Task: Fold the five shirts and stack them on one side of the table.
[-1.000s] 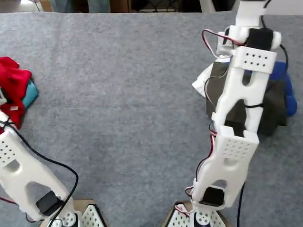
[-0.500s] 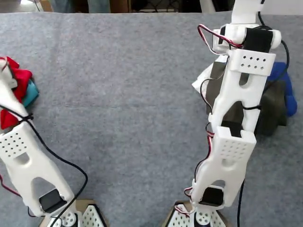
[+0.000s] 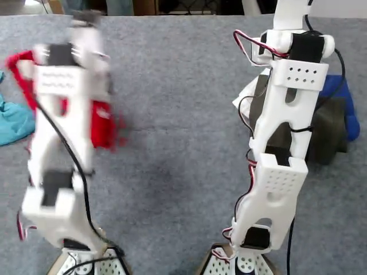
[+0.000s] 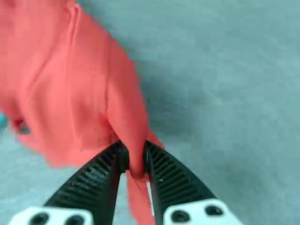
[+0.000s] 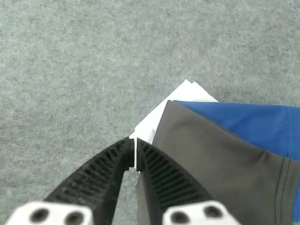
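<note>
My left gripper [image 4: 133, 157] is shut on a fold of the red shirt [image 4: 70, 84], which hangs from it above the grey table. In the high view the left arm [image 3: 60, 86] stands over the table's left part, with the red shirt [image 3: 104, 125] dangling beside it. A teal shirt [image 3: 14, 121] lies crumpled at the left edge. On the right sits a stack of folded shirts: white [image 5: 161, 110], dark grey [image 5: 211, 154] and blue [image 5: 243, 122]. My right gripper [image 5: 135, 151] is shut and hovers over the white shirt's corner, holding nothing.
The right arm [image 3: 287, 114] stretches over the stack [image 3: 334, 133] and hides much of it. Grey felt [image 3: 183, 114] covers the table between the arms. Both arm bases sit at the near edge.
The left arm has swung up and toward the middle from the left edge, lifting the red shirt off the teal one. The right arm has barely shifted.
</note>
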